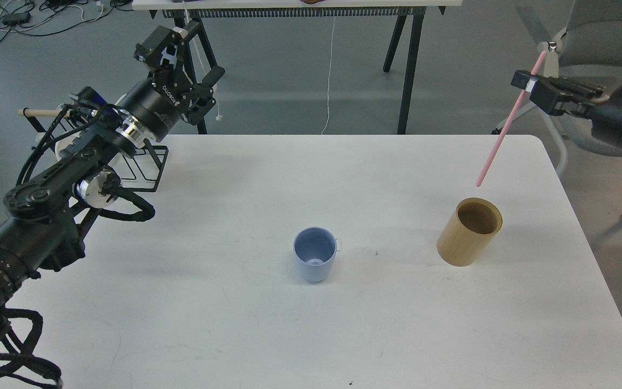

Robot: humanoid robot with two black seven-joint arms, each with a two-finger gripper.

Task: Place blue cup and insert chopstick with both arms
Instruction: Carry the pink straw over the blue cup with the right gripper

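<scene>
The blue cup [315, 254] stands upright near the middle of the white table [235, 178], nothing in it. My right gripper [527, 85] at the upper right is shut on the pink chopstick [500, 135] near its top end. The stick hangs slanted down to the left, its lower tip just above and clear of the tan cylinder holder [470, 232]. My left gripper [184, 51] is raised beyond the table's far left edge, open and empty, far from the cup.
A black wire rack [143, 162] with a pale wooden rod [41, 112] stands at the table's far left, behind my left arm. A grey chair [586, 65] is at the back right. Black table legs [408, 70] stand beyond the far edge.
</scene>
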